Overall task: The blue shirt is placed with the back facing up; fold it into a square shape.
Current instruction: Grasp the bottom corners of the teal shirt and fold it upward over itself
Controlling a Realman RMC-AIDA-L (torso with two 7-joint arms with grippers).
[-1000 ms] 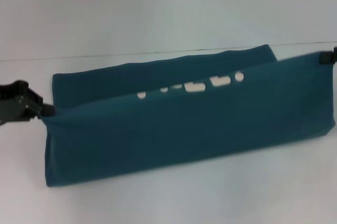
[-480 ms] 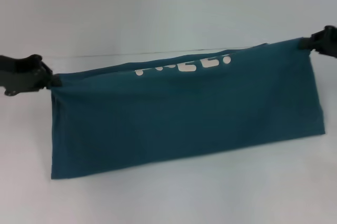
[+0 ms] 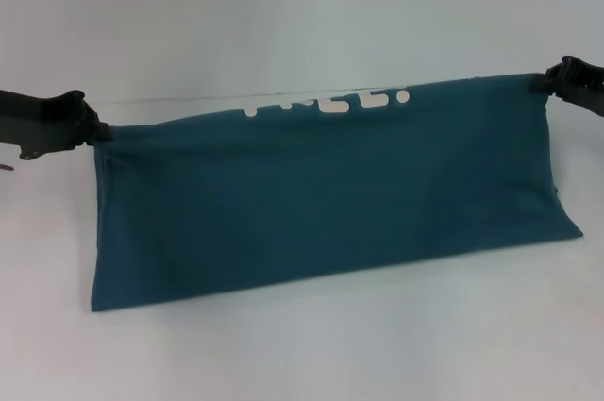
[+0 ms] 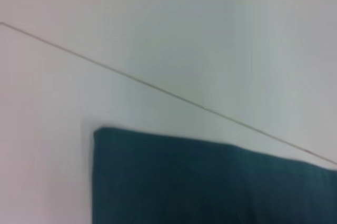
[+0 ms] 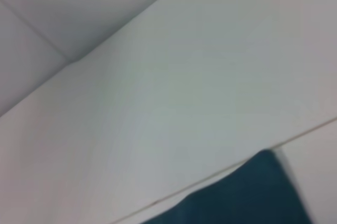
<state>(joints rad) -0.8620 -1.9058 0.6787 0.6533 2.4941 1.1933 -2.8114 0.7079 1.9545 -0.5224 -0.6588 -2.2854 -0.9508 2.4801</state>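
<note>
The head view looks forward and down across the white table, taking in the whole blue shirt. Both wrist views sit close, each catching only a shirt corner, a slice of table and the pale wall behind.

Blue shirt dark teal, plain (white lettering along top edge); table white.

White lettering on the blue shirt: only parts show below the folded edge, unreadable. Left gripper and right gripper: fingertips buried in cloth corners. Both wrist views cut the shirt off at the frame edge.
</note>
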